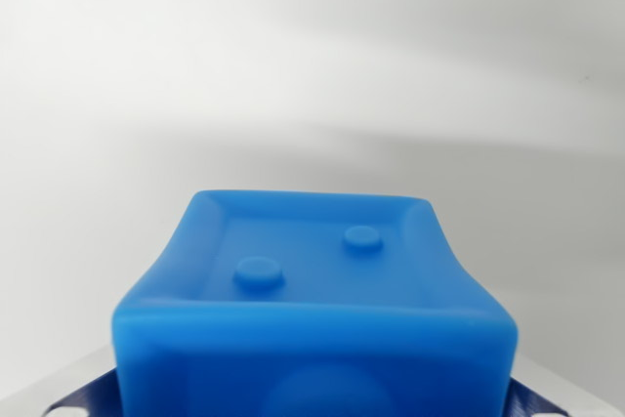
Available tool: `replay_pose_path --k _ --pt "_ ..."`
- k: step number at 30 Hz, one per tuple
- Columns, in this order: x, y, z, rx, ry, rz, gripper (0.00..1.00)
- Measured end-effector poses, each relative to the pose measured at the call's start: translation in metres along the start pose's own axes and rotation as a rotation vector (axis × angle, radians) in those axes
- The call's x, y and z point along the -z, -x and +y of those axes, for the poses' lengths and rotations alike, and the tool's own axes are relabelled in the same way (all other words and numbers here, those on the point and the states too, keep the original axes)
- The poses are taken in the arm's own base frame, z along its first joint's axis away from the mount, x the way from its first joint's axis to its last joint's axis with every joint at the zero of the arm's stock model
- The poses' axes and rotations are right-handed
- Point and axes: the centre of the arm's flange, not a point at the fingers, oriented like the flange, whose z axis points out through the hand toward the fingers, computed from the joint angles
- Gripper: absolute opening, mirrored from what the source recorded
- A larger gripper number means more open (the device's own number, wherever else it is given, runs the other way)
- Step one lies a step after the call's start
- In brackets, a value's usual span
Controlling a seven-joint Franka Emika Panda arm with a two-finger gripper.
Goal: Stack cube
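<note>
A blue cube point(312, 280) fills the lower middle of the wrist view, very close to the camera. The face turned toward the camera has a raised rim and two small round studs. Its side walls bow inward, as if squeezed. My gripper point(311, 405) is shut on this cube. Only slivers of the fingers point(73, 399) show, at the bottom left and bottom right corners beside the cube. No second cube is in view.
Behind the cube lies a blurred white surface point(312, 65) with a soft grey shadow band across the middle. Nothing else can be made out.
</note>
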Motion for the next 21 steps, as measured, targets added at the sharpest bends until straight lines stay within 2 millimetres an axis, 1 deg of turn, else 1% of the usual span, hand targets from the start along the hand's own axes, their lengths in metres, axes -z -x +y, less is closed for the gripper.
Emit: replay_pose_path --k 9,21 --pt "0.028 -0.001 0.000 -0.005 -0.002 0.002 0.00" --pt "0.036 -0.016 0.012 -0.093 0.004 0.002 0.00"
